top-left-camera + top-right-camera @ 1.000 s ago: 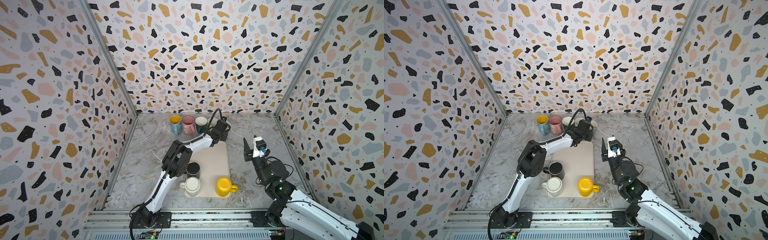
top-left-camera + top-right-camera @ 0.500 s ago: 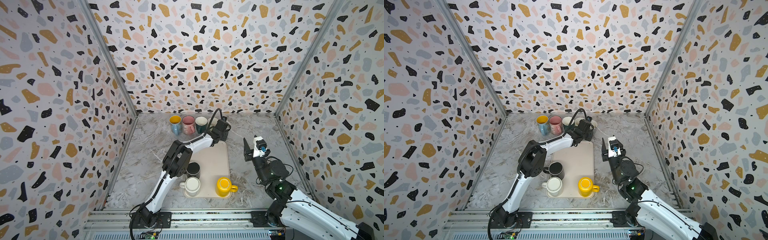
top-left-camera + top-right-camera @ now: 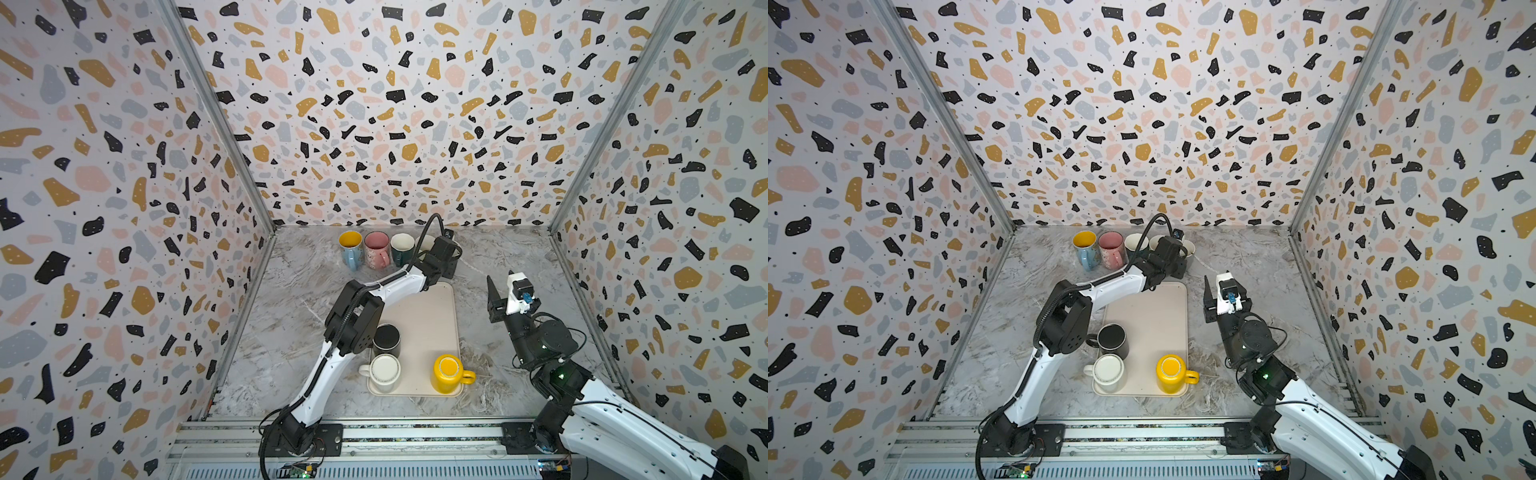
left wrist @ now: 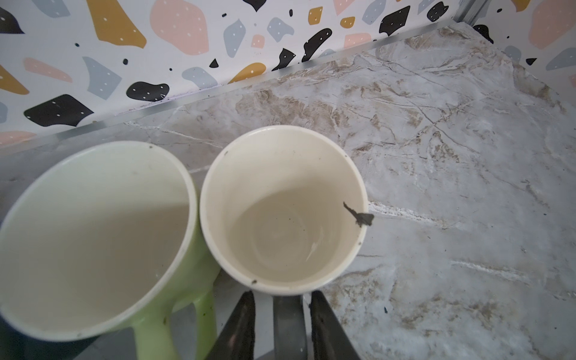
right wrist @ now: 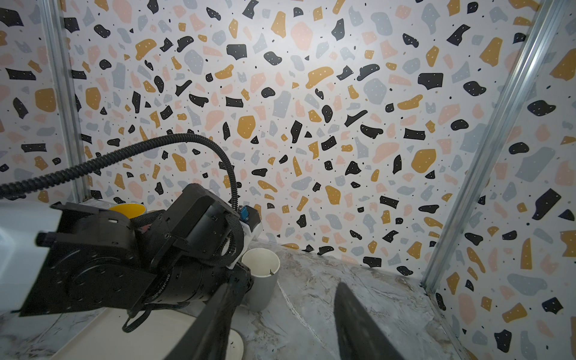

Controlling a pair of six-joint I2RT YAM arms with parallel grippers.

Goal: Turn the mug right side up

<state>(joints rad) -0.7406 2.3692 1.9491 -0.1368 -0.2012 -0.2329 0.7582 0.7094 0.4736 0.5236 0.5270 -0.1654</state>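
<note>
A grey mug (image 4: pixel 283 208) with a cream inside stands upright on the marble floor, at the right end of the back row; it also shows in the right wrist view (image 5: pixel 263 280). My left gripper (image 4: pixel 282 299) is open around its grey handle (image 4: pixel 288 324), with a gap on each side. A light green mug (image 4: pixel 93 233) stands upright against it. On the beige tray (image 3: pixel 419 307), a black mug (image 3: pixel 386 338), a white mug (image 3: pixel 384 372) and a yellow mug (image 3: pixel 446 372) stand upside down. My right gripper (image 3: pixel 503 286) hangs open and empty to the right of the tray.
Three more upright mugs line the back wall: blue with a yellow inside (image 3: pixel 350 247), pink (image 3: pixel 377 248) and dark green (image 3: pixel 402 248). My left arm (image 3: pixel 374 291) stretches across the tray's far left corner. Patterned walls close in three sides.
The left jaws have spread apart off the grey mug's handle. Neither arm has visibly shifted, and the mugs on the tray stand as before.
</note>
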